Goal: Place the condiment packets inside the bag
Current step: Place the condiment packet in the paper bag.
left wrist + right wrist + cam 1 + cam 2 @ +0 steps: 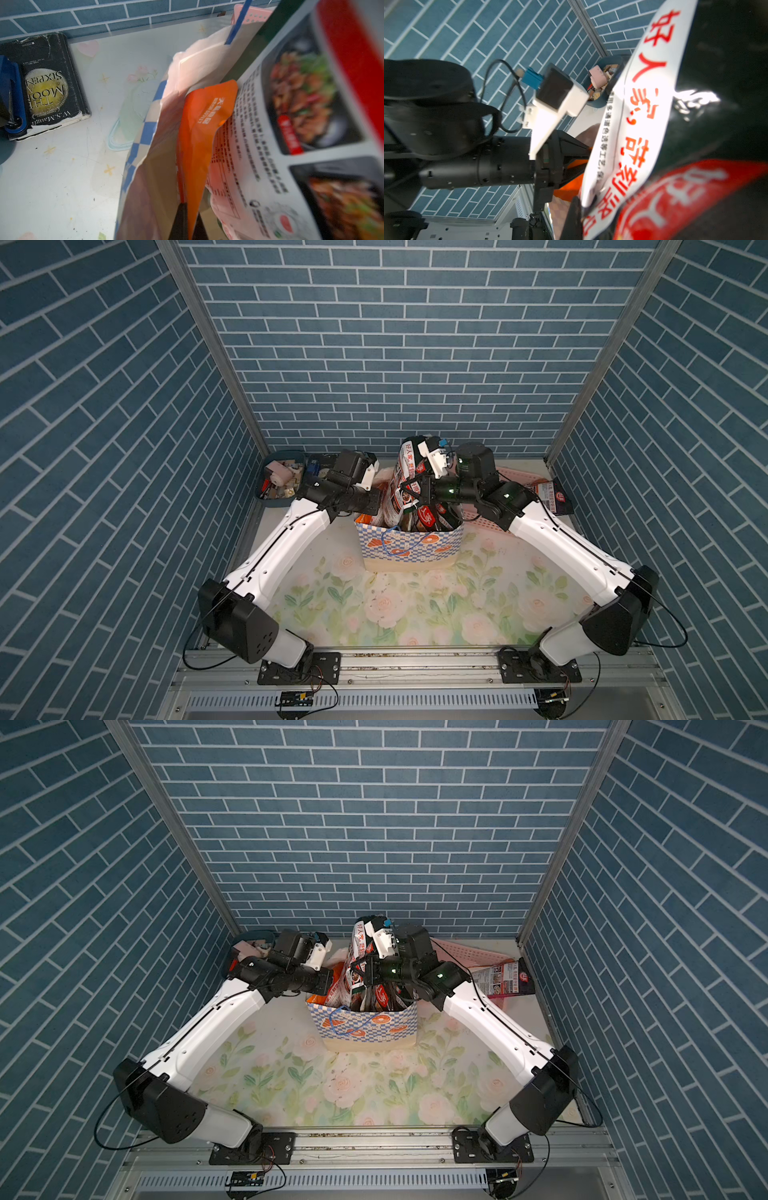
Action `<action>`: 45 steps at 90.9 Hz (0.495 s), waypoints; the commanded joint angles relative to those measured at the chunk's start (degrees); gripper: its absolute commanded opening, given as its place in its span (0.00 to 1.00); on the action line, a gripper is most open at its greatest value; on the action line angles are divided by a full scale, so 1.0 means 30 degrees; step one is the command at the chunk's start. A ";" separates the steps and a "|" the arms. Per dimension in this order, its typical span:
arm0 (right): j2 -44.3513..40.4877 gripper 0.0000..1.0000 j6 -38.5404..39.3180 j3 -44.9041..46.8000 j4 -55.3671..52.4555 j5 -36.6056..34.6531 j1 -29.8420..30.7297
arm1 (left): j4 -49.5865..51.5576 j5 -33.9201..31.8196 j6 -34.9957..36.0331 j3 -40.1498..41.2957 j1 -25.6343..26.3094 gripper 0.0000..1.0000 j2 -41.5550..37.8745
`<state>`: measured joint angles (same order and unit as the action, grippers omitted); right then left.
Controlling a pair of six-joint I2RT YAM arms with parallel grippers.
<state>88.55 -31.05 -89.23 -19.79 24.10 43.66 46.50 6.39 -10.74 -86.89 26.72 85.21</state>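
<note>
The blue-and-white checked bag (411,549) (365,1027) stands upright at the table's middle back, with several condiment packets (432,518) standing in its mouth. My left gripper (190,209) (374,506) is at the bag's left rim (145,133), shut on an orange packet (199,133) just inside the paper wall. My right gripper (583,207) (409,489) is over the bag's mouth, shut on a tall black-and-white packet (643,116) (409,464) (360,940) with red characters, which rises well above the rim. One more packet (550,497) (505,979) lies at the far right.
A pink slotted basket (515,477) (469,952) sits behind the right arm, under the far-right packet. A dark blue tray (274,499) of small bits stands at the back left. A black paperback book (49,83) lies beside it. Brick-patterned walls close three sides.
</note>
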 commanded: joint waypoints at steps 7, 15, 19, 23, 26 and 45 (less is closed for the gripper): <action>0.0592 0.30 0.0942 -0.1392 -0.1019 -0.1385 0.0622 | 0.0115 -0.0032 -0.0067 -0.0789 -0.0155 0.00 0.0120; 0.0820 0.43 0.1115 -0.2391 -0.2016 -0.1877 0.0756 | 0.0115 0.0025 -0.0067 -0.0916 -0.0147 0.00 0.0164; 0.0866 0.47 0.1120 -0.2847 -0.2459 -0.2136 0.0794 | 0.0084 0.0009 -0.0053 -0.0953 -0.0147 0.00 0.0194; 0.0814 0.49 0.1080 -0.3286 -0.2937 -0.2497 0.0813 | 0.0060 0.0035 -0.0052 -0.0974 -0.0154 0.00 0.0215; 0.0743 0.50 0.1024 -0.3550 -0.3252 -0.2829 0.0800 | 0.0050 0.0033 -0.0034 -0.0973 -0.0163 0.00 0.0227; -0.0325 0.56 0.1036 -0.4339 -0.5306 -0.5604 0.0740 | -0.0017 0.0147 -0.0044 -0.1032 -0.0147 0.00 0.0296</action>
<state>90.63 -29.12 -100.79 -29.91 13.85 45.87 47.31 6.74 -10.74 -88.01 26.63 85.95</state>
